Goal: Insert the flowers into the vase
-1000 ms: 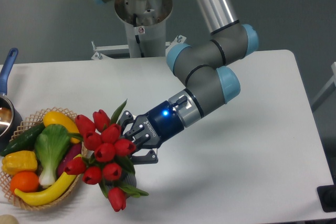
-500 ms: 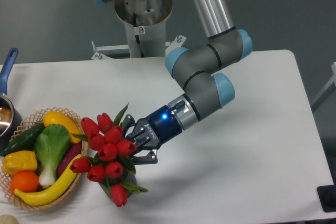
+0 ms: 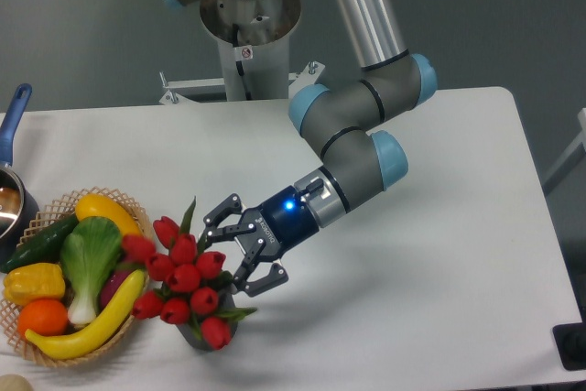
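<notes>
The flowers (image 3: pixel 183 279), a bunch of red tulip buds with green leaves, stand upright with their stems down in the vase (image 3: pixel 193 336). Only a sliver of the dark grey vase shows under the buds, near the table's front edge. My gripper (image 3: pixel 230 254) is open just right of the bunch, its fingers (image 3: pixel 217 214) spread wide around the right side of the buds. The fingers hold nothing.
A woven wicker basket (image 3: pixel 55 204) sits directly left of the vase with a banana (image 3: pixel 87 327), a green leafy vegetable (image 3: pixel 89 258), a yellow pepper (image 3: pixel 33 283) and an orange (image 3: pixel 42 317). A pot with a blue handle (image 3: pixel 13 116) is at the left edge.
The gripper's fingers have opened and let go of the flowers. The bunch has sunk lower and shifted slightly left, settling into the vase.
</notes>
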### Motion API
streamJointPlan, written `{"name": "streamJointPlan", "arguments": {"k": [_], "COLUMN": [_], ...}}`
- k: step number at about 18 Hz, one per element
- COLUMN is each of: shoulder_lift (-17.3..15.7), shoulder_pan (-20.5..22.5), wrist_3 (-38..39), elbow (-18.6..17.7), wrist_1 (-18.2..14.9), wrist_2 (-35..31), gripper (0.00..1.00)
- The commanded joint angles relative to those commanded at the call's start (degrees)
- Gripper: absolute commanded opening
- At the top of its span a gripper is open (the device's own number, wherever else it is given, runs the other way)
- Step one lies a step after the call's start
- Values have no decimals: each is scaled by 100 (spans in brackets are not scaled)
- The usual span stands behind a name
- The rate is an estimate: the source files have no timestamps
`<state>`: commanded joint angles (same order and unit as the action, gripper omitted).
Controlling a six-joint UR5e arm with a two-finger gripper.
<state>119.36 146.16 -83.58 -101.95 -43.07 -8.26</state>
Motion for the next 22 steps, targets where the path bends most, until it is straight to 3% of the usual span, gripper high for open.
{"name": "streamJointPlan", "arguments": {"k": [7, 16, 17, 21, 22], "shoulder_lift": [-123, -509, -562, -913, -932], "shoulder_pan": [281, 791, 852, 1011, 1028], "wrist_3": [9, 18, 9, 26, 26], "elbow": [-97, -167, -167, -220, -203], "wrist_1": [-9, -35, -35, -26, -26], "wrist_2": [-62, -88, -210, -1964, -2125], "gripper": [100, 100, 100, 100, 100]}}
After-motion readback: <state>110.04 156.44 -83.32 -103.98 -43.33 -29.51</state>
